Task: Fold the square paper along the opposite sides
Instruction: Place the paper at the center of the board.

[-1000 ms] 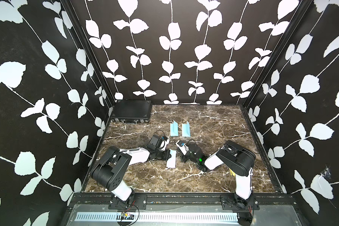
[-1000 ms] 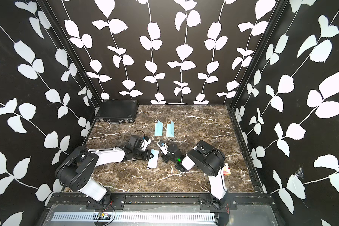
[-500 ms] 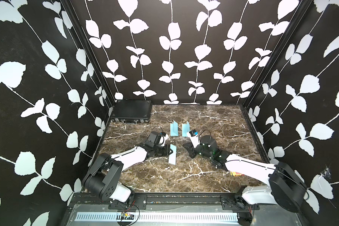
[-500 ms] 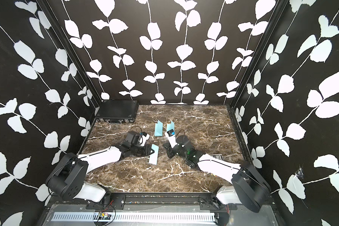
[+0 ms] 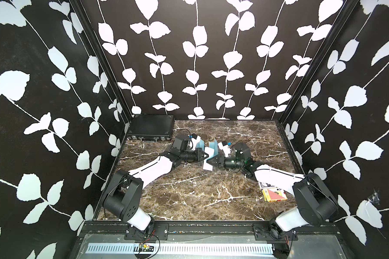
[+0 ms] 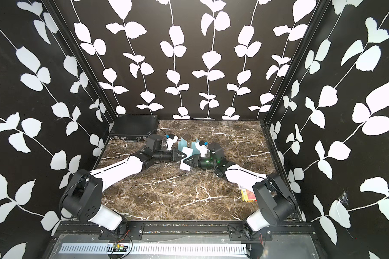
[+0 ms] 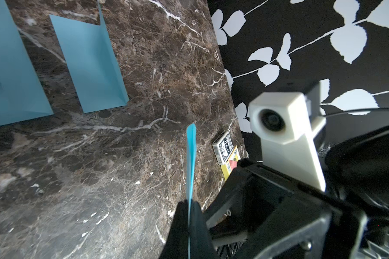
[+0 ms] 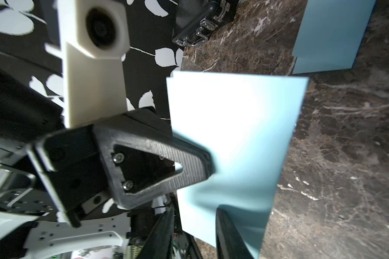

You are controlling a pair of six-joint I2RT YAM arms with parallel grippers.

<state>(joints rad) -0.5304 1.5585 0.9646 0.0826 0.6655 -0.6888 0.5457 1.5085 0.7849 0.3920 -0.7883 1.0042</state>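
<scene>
Left pincer (image 7: 190, 205) is clamped tight on the light blue paper (image 8: 234, 125), holding it up off the desk (image 5: 189, 195) about midway between the two arms. Seen from the left wrist, the sheet runs edge-on out of the closed jaws as a thin blue strip. From the right wrist the same sheet faces the camera as a tall rectangle, its layers slightly offset at one corner. One black triangular finger (image 8: 162, 166) of the left pincer lies across its face.

Right pincer (image 8: 195, 216) meets the sheet from the opposite side, jaws standing narrowly apart with one edge of the sheet in the gap between them. They do not look pressed onto the paper. In both top views the two pincers point at each other nose to nose toward the far middle of the desk, with the paper showing pale between them.

Two folded blue papers (image 7: 92, 65) rest on the marble just beyond, side by side and not touching. A black case (image 5: 151, 126) lies flat in the far left corner. Near the right edge of the desk, partly under the right arm, sit two card boxes (image 5: 274, 194), touching each other. One is black and white, the other yellow and red.
</scene>
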